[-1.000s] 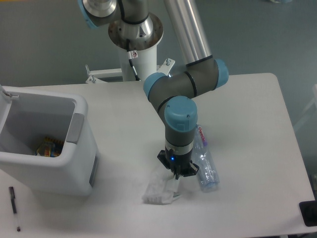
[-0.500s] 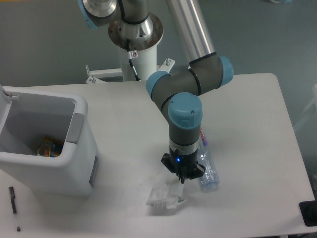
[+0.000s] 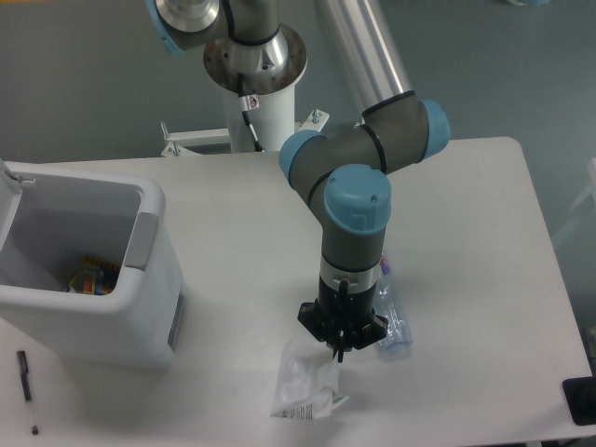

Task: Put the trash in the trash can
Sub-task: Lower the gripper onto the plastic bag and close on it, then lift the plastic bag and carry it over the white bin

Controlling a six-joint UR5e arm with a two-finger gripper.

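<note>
- You are at the pick-up step for the wrapper: it hangs crumpled from the gripper's fingertips, lifted off the table.
- The gripper points down at a slant over the wrapper's upper right corner. Its fingertips look drawn close together and pinch the plastic, though the wrist hides much of the hold.
- The water bottle lies just right of the gripper, partly hidden behind the wrist, pale blue base towards the front edge. It is not yet dealt with.
- The trash can stands well apart at the left, open at the top, with something colourful already at its bottom.
- Your next move, as I judge it: keep the grip, then carry left over the can's rim before releasing.
- Mind the thin plastic; it may slip from a corner pinch.
- Leave the pen alone.
</note>
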